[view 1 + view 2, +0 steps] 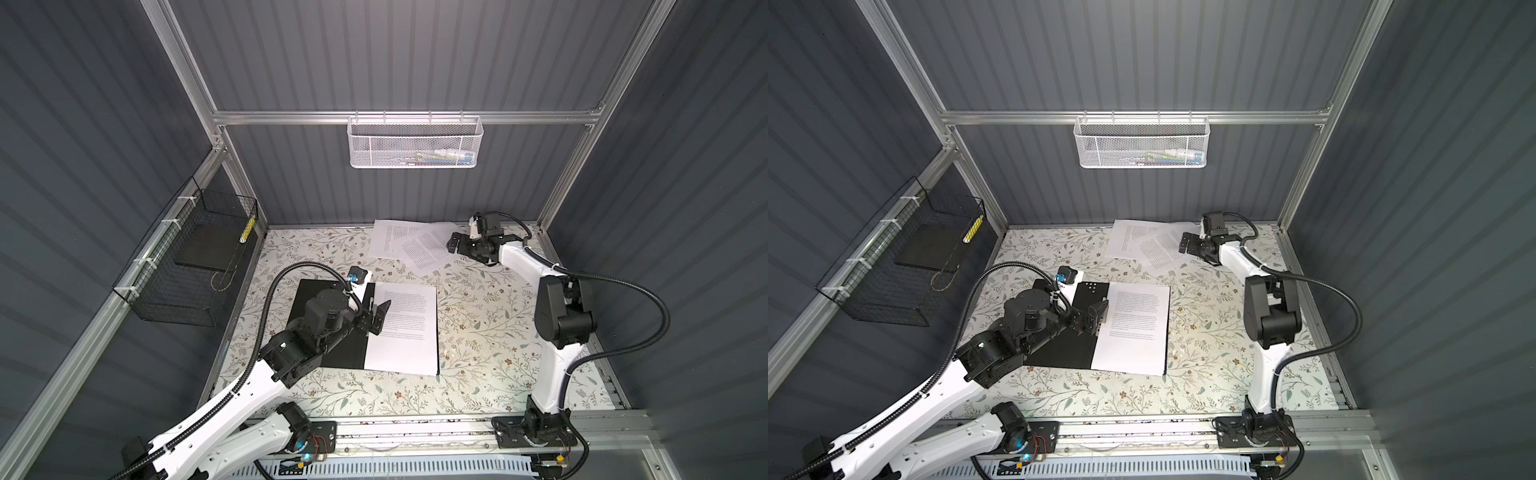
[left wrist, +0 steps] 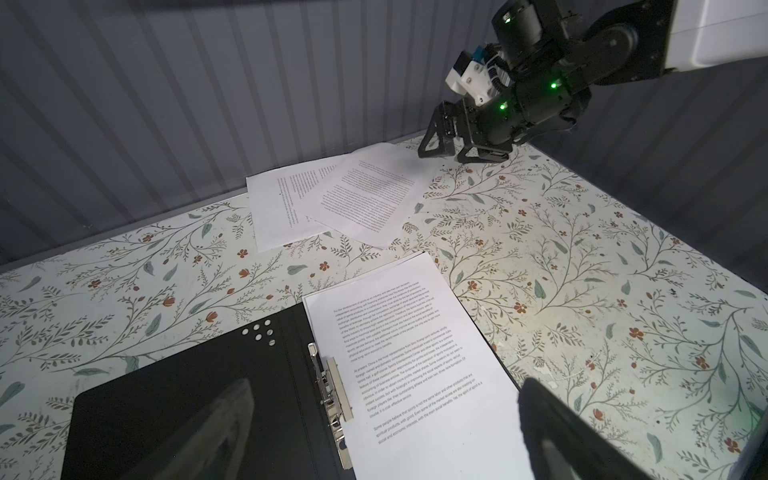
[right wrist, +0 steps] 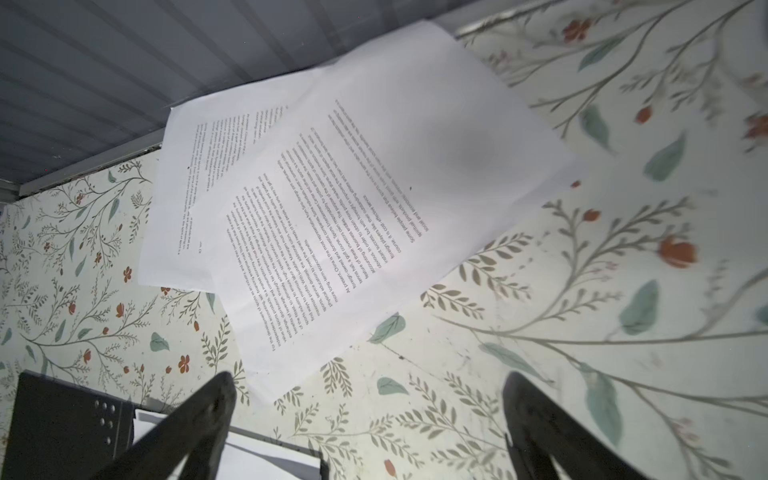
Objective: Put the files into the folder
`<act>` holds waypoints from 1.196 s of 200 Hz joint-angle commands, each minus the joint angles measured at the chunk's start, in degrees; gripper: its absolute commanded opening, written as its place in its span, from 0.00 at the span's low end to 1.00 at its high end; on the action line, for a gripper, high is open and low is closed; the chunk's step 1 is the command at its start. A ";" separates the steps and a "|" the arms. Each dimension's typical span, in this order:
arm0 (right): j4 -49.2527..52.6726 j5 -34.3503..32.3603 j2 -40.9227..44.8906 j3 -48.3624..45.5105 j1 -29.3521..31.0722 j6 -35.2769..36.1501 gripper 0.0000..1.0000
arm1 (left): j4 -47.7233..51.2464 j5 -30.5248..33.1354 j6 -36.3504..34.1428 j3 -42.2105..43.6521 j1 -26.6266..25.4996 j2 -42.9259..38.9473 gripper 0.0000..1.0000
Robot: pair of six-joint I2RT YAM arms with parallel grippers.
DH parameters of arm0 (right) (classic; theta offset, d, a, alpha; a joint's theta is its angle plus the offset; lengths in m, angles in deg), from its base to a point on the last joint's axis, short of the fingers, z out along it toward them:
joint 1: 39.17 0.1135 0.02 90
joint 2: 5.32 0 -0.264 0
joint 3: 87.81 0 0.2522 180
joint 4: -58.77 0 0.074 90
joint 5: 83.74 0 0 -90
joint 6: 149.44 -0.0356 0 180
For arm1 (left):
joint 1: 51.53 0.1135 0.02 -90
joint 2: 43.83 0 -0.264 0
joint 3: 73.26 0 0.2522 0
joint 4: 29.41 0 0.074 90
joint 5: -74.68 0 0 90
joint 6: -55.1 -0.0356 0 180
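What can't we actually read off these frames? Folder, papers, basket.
- Folder: left arm covers its left half in both top views; outer cover unseen.
- Sheet in folder: one or several, edges too thin; near end cut off by the left wrist view's edge.
- Loose sheets: upper sheet hides most of the lower one's text.
- Mesh basket: contents too small behind mesh, both top views.
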 commanded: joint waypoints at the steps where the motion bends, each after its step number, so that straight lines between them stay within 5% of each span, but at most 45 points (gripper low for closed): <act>1: 3.04 5.90 -4.13 6.06 2.06 -4.35 0.99 | 0.17 -0.27 -1.17 0.06 -0.16 0.15 1.00; 49: 3.11 12.28 -13.87 14.28 2.93 -9.97 0.99 | 0.40 0.36 -1.51 0.21 -0.19 0.07 1.00; 90: 6.00 10.37 -17.68 18.31 4.17 -11.79 0.99 | 0.33 0.27 -1.55 0.17 -0.17 0.00 1.00; 174: 14.50 -0.54 -18.34 19.42 3.88 -13.15 0.99 | 0.28 0.21 -1.59 0.20 -0.21 -0.02 1.00; 239: 11.94 -0.40 -13.20 14.54 2.51 -11.45 0.99 | 0.29 0.08 -1.60 0.16 -0.21 0.15 1.00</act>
